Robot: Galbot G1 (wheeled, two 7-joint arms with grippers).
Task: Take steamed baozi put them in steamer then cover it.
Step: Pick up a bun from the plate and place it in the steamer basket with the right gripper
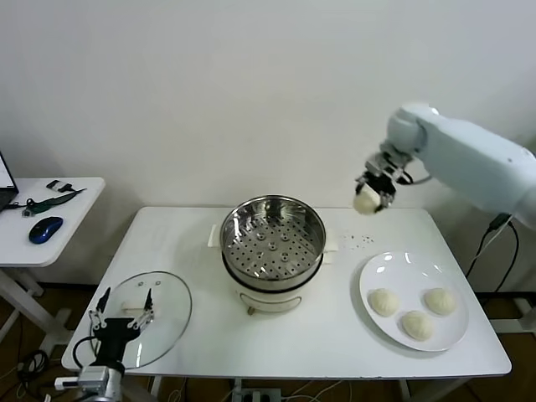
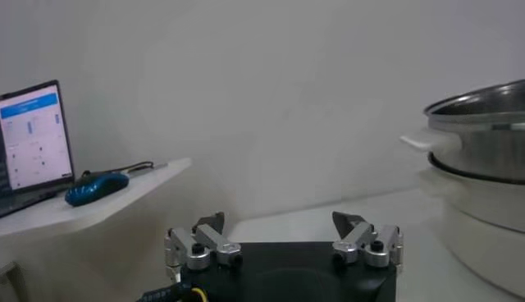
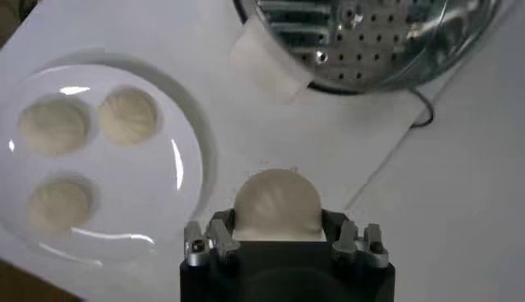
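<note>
- Baozi: you have one cream-white bun clamped in the right hand, held up in the air past the steamer's right side, above the back of the tabletop. In the right wrist view the bun sits snugly between the two fingers.
- The other three baozi lie on the white plate at the front right of the tabletop, near one another, well below and apart from the raised hand.
- Steamer: you see the shiny steel basket with its perforated floor bare, standing on the white pot base at the middle of the tabletop.
- Cover: the clear glass lid lies flat at the front left of the tabletop, apart from the steamer.
- Your left hand is held up in the air by the cover's near edge, its fingers spread wide and gripping nothing.
- To the left stands a side table carrying a blue mouse and a laptop.
</note>
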